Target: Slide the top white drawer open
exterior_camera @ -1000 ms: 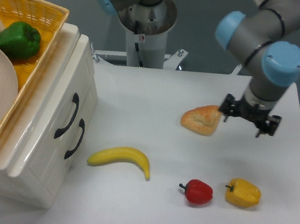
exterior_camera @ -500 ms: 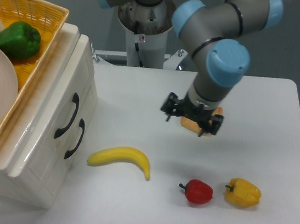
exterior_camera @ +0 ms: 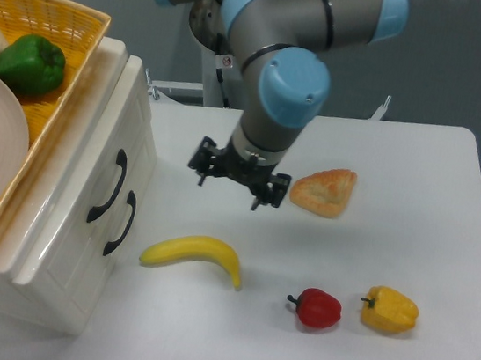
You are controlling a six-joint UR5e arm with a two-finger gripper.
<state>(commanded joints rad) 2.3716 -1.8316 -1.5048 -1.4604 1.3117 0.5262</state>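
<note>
Though its fingers look spread, the gripper (exterior_camera: 229, 193) hangs empty, apart from the shut top white drawer (exterior_camera: 114, 183).

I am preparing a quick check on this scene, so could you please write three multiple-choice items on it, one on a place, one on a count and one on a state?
1. Where does the green pepper lie?
A. in the yellow wicker basket
B. on the table beside the banana
C. in an open drawer

2. How many black handles show on the cabinet?
A. one
B. two
C. three

3. What is the state of the top white drawer?
A. pulled fully out
B. removed
C. shut

Answers:
1 A: the green pepper sits inside the yellow wicker basket.
2 B: one handle per front.
3 C: the top white drawer lies flush; the gripper is apart from its handle.
</note>
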